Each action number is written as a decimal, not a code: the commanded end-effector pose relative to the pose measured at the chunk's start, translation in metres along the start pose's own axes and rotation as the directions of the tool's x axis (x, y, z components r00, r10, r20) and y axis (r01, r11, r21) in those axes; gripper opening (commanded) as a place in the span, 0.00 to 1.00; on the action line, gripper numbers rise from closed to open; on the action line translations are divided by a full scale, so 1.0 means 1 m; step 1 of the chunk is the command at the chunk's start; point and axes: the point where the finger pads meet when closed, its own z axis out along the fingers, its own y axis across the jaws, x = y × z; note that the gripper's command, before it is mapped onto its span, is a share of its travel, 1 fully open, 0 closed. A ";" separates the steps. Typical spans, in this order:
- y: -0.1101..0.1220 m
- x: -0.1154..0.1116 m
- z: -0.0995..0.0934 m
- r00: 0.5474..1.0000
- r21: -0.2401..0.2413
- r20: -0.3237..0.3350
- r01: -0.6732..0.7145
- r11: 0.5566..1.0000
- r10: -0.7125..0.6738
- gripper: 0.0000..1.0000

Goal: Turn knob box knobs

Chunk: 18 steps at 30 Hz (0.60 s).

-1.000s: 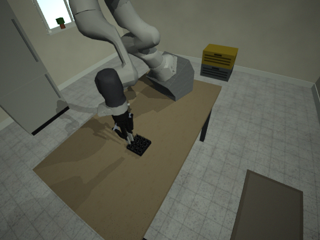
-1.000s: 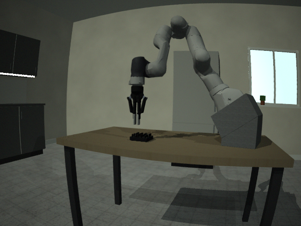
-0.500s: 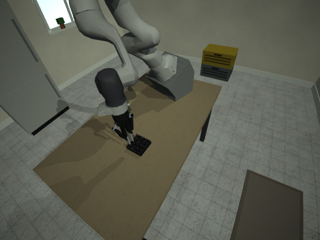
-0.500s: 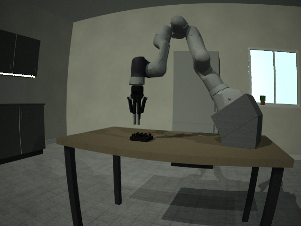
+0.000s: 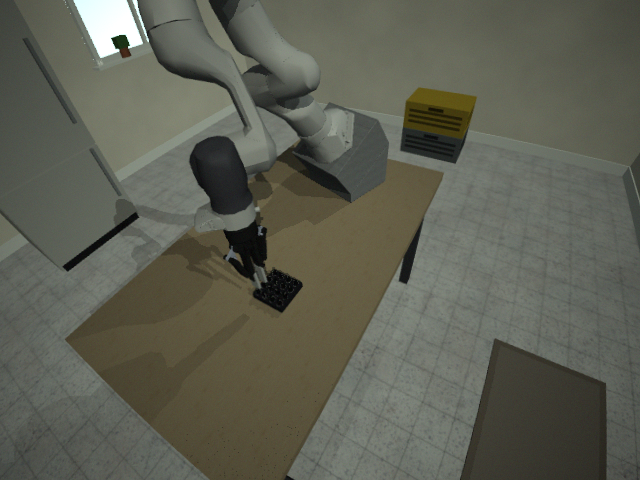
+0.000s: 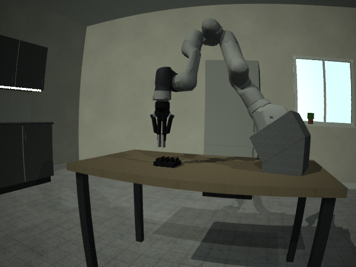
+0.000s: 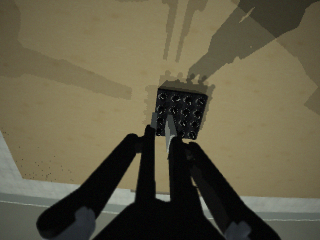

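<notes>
My gripper (image 5: pixel 261 285) (image 6: pixel 161 147) (image 7: pixel 161 120) points straight down, its two pale fingertips set narrowly, with a slim gap between them in the exterior view. Nothing is held. The fingertips are above the knob box (image 5: pixel 285 301) (image 6: pixel 167 164) (image 7: pixel 181 92) and apart from it, with air showing between them and the knobs in the exterior view. In the wrist view they overlap the near part of the box, hiding some of its knobs.

The knob box is black, stands upright on the wooden table (image 5: pixel 330 289) (image 6: pixel 201 179) (image 7: pixel 75 105), and carries knobs in rows. The names and white lines are too small to read, so I cannot tell where D2 or C4 points. The socket cannot be made out either.

My arm (image 5: pixel 206 56) (image 6: pixel 193 60) arches back to a grey angular pedestal (image 5: pixel 369 170) (image 6: pixel 287 161) at one end of the table, well apart from the box. Beyond the table, a tall grey fridge (image 5: pixel 56 155) (image 6: pixel 227 100) stands on the tiled floor (image 5: pixel 413 392) (image 6: pixel 114 230).

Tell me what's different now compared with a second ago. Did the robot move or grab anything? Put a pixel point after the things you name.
Nothing visibly changed: nothing was taken hold of or let go. The gripper (image 5: pixel 261 284) (image 6: pixel 161 146) (image 7: pixel 161 120) still hangs above the knob box (image 5: pixel 281 292) (image 6: pixel 167 164) (image 7: pixel 181 118), its fingers slightly apart with nothing between them. The arm and box stayed put; the knobs are too small to compare.
</notes>
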 end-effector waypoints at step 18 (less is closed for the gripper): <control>0.001 -0.001 0.017 1.000 0.001 0.000 -0.002 1.000 0.002 0.12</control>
